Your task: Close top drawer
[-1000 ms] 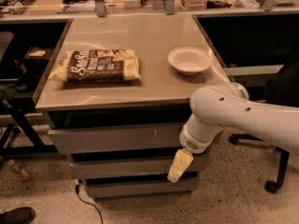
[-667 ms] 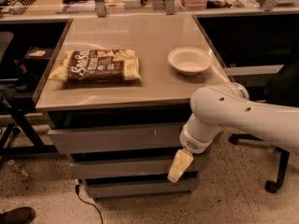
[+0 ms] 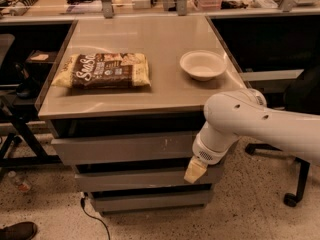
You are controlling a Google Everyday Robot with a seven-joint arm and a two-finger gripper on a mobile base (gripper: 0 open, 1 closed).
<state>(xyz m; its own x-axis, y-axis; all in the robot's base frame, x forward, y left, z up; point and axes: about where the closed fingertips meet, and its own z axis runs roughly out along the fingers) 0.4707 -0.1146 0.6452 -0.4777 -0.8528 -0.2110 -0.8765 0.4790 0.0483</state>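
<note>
The top drawer [image 3: 125, 147] is a wide grey front with small white scuffs, just under the table top. It stands pulled out a little, with a dark gap above it. My white arm reaches in from the right. My gripper [image 3: 195, 170] hangs at the arm's end, in front of the right end of the drawer fronts, just below the top drawer. Only one tan fingertip [image 3: 194, 171] shows.
A brown snack bag [image 3: 102, 70] and a white bowl [image 3: 203, 64] lie on the table top [image 3: 150, 39]. Two more grey drawer fronts [image 3: 145, 179] sit below. An office chair base [image 3: 292, 194] is at right, a black stand [image 3: 20, 134] and a shoe [image 3: 17, 230] at left.
</note>
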